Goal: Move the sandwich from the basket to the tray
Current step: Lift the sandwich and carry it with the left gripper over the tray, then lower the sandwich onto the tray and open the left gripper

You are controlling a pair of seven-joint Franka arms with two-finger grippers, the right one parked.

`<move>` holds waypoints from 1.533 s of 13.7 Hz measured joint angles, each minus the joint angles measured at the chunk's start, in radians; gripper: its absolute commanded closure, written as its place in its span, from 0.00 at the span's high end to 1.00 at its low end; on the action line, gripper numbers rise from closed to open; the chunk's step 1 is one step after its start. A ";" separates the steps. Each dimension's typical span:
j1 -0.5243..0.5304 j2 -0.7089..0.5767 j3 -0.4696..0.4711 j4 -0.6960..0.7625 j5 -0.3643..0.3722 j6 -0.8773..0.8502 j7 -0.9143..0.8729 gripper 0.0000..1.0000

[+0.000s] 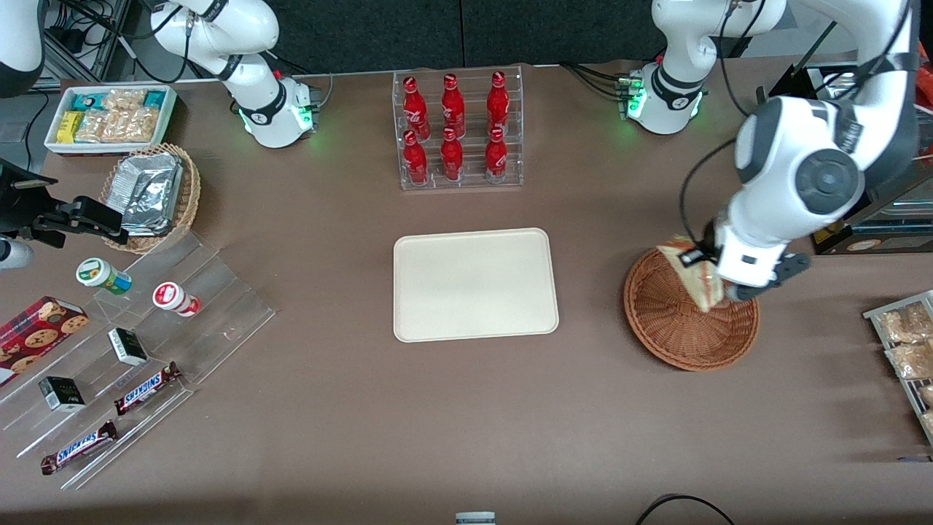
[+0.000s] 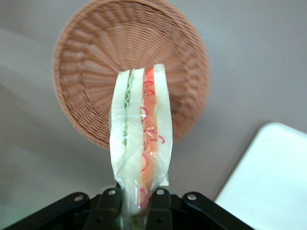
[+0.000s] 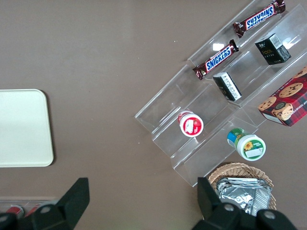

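Note:
The wrapped sandwich (image 1: pixel 691 275) hangs over the round reddish-brown basket (image 1: pixel 674 332), lifted off its floor. My left gripper (image 1: pixel 720 290) is shut on one end of it, directly above the basket's side toward the working arm. In the left wrist view the sandwich (image 2: pixel 141 129) shows its red and green filling edge, pinched between the gripper (image 2: pixel 136 205) fingers (image 2: pixel 160 208), with the empty basket (image 2: pixel 91 62) below it. The cream tray (image 1: pixel 475 284) lies flat at the table's middle, beside the basket toward the parked arm's end; a corner of the tray (image 2: pixel 271 182) shows in the wrist view.
A clear rack of red bottles (image 1: pixel 458 131) stands farther from the front camera than the tray. A stepped acrylic shelf (image 1: pixel 219 306) with snacks, a tan basket of foil packets (image 1: pixel 151 191) and a white bin (image 1: pixel 109 117) sit toward the parked arm's end. A wire rack of snack bags (image 1: pixel 907 343) is beside the basket.

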 measured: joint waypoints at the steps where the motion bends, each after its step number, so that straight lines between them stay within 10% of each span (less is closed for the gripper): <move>1: -0.001 0.002 -0.042 0.018 0.000 -0.022 -0.003 0.00; 10: -0.026 0.203 -0.412 0.202 0.044 -0.062 -0.170 0.00; 21: -0.248 0.537 -0.429 0.355 0.245 0.148 -0.338 0.00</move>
